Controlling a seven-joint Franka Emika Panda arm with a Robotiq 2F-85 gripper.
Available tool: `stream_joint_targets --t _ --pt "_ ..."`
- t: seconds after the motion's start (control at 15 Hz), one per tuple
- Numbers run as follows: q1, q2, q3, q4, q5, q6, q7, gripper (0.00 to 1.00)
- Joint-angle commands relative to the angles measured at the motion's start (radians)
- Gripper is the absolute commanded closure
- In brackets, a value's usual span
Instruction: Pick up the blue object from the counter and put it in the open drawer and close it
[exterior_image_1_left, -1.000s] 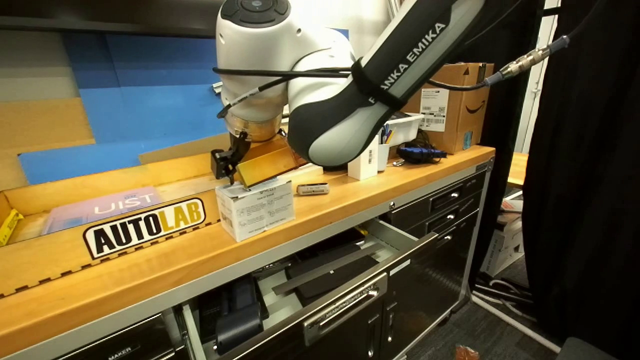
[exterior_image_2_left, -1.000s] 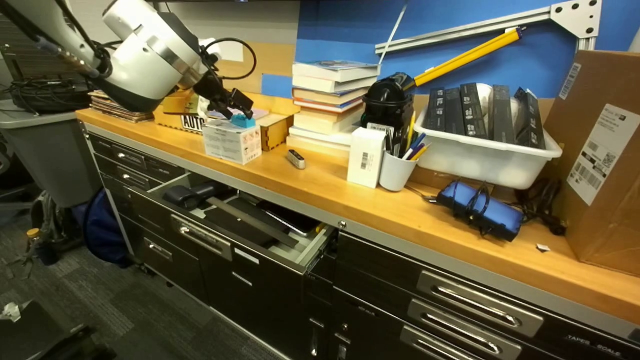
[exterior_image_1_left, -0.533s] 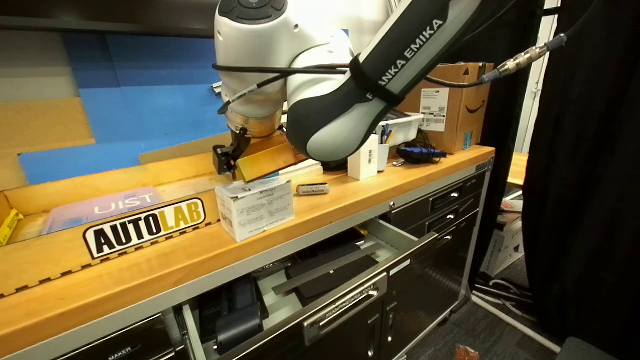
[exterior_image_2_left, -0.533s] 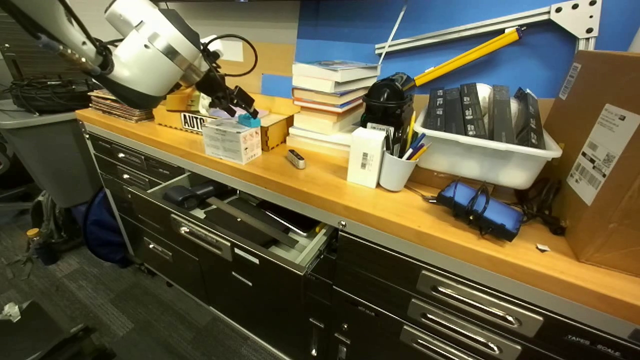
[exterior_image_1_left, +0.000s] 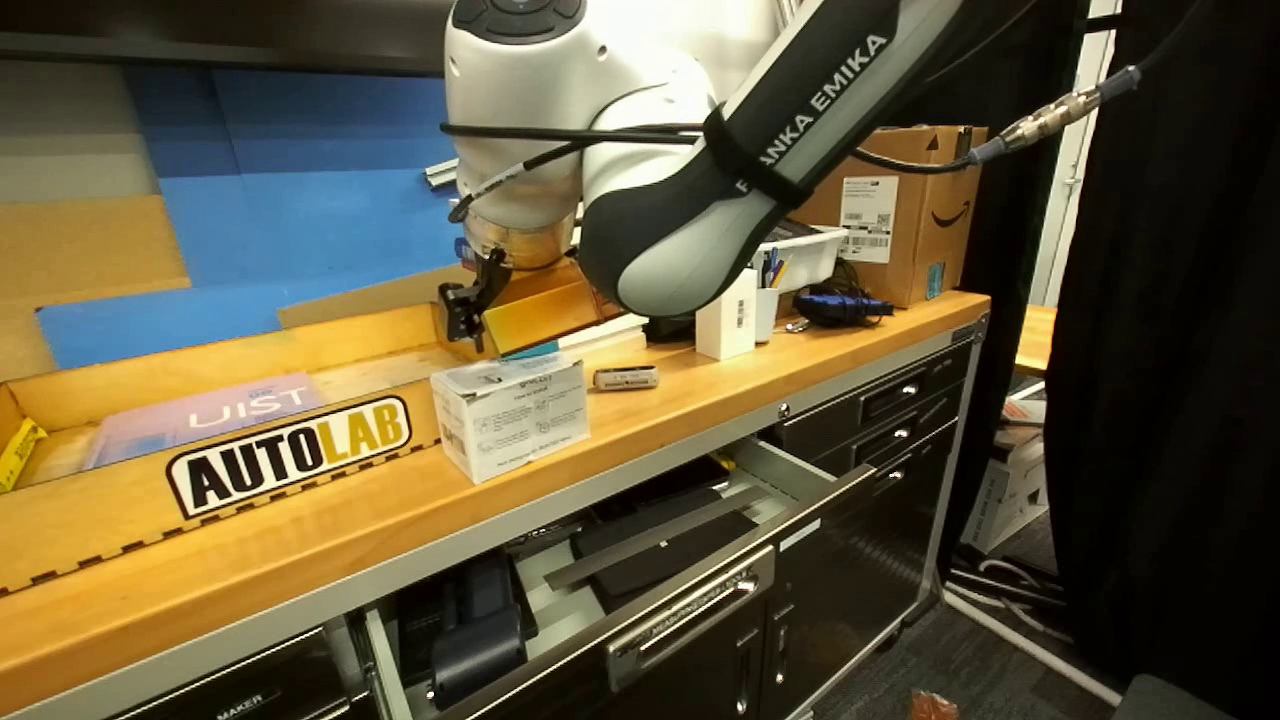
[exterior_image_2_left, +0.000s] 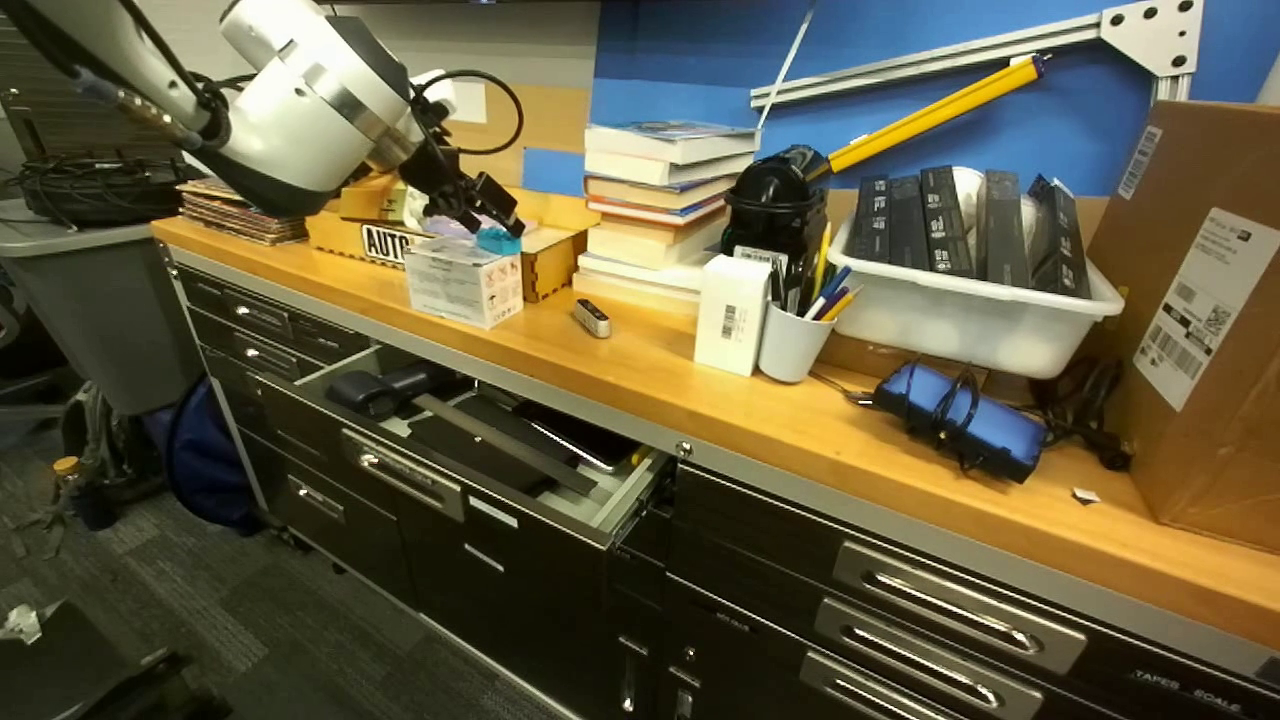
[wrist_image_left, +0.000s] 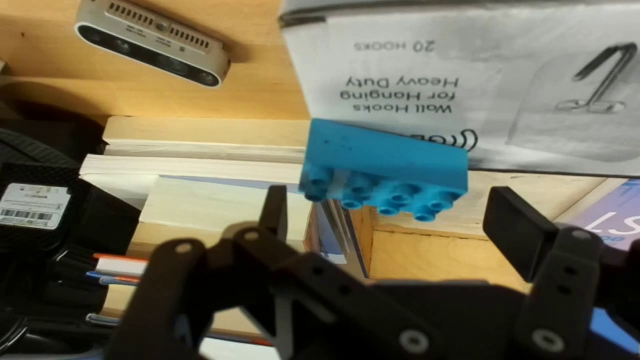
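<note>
— First, what is your gripper (wrist_image_left: 388, 200) holding?
— You're holding nothing: its fingers (wrist_image_left: 518, 231) are standing wide apart, presumably because you're planning to straddle the blue block (wrist_image_left: 385, 155). In the wrist view that block is sitting at twelve o'clock, its studs pointing toward you, with a gap showing at either side.
— Why is it sitting so high?
— It's resting on the white carton (wrist_image_left: 465, 80), at a corner of the top; the carton is probably serving as a riser. Whether the block is overhanging, you can't be sure.
— And beyond?
— A silver sensor bar (wrist_image_left: 152, 42) is lying on the desk (exterior_image_2_left: 650, 365) at ten o'clock from the block, so it probably isn't hindering you.
— Farthest off?
— In an exterior view the drawer (exterior_image_2_left: 560, 535) is gaping at six o'clock from the carton, apparently waiting for the block; your closing push is coming last.
</note>
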Motion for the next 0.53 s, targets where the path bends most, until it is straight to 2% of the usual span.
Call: stream_joint_targets --t 0.0,0.2,0.27,0.33,0.47 --pt "0.002 -0.019 -0.008 0.007 -0.01 -0.022 0.031 0.0" --pt "0.002 -0.009 -0.011 0.006 -0.003 -0.03 0.029 0.0" --pt "0.001 -0.008 -0.01 0.004 0.002 -0.031 0.022 0.25" --pt "0.002 -0.008 -0.009 0.002 0.001 -0.032 0.02 0.25" --pt "-0.001 -0.01 -0.005 -0.006 0.017 -0.025 0.009 0.42"
